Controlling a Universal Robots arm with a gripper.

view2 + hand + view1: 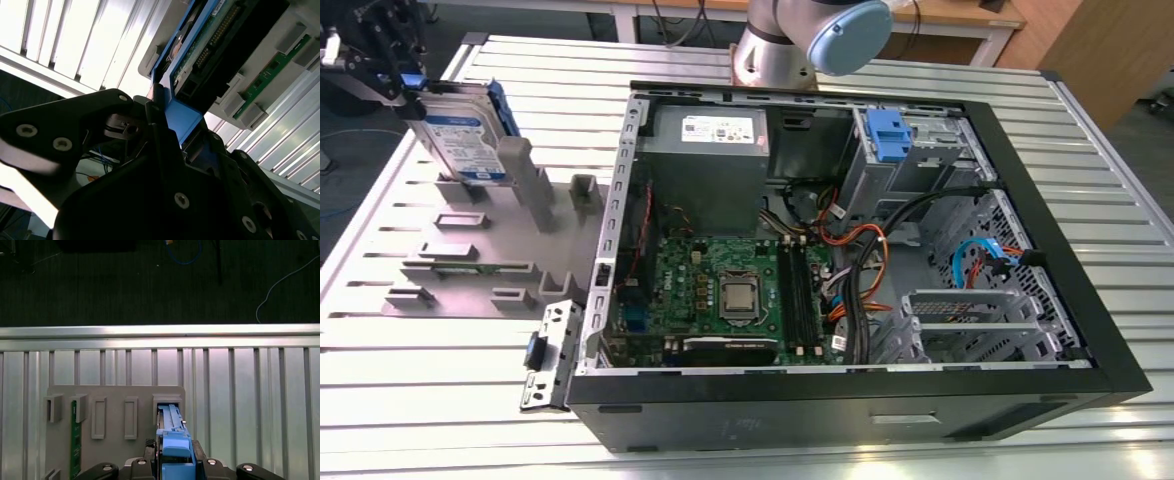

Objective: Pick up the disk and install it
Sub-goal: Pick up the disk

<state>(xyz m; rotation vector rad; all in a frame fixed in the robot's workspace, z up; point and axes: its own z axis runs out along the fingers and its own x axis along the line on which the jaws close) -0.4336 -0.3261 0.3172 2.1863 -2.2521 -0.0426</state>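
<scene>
Note: gripper (pixel 408 86) sits upper left in the exterior view, fingers clamped on the blue rail of the disk (pixel 460 135). You see the disk upright at the grey fixture plate (pixel 520 235), left of the open computer case (pixel 854 395).

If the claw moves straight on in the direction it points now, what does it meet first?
The disk, which it grips by the blue rail: the claw points down along it. Past the disk lies the grey holder plate whose slot the disk stands in; depth there is unclear.
</scene>
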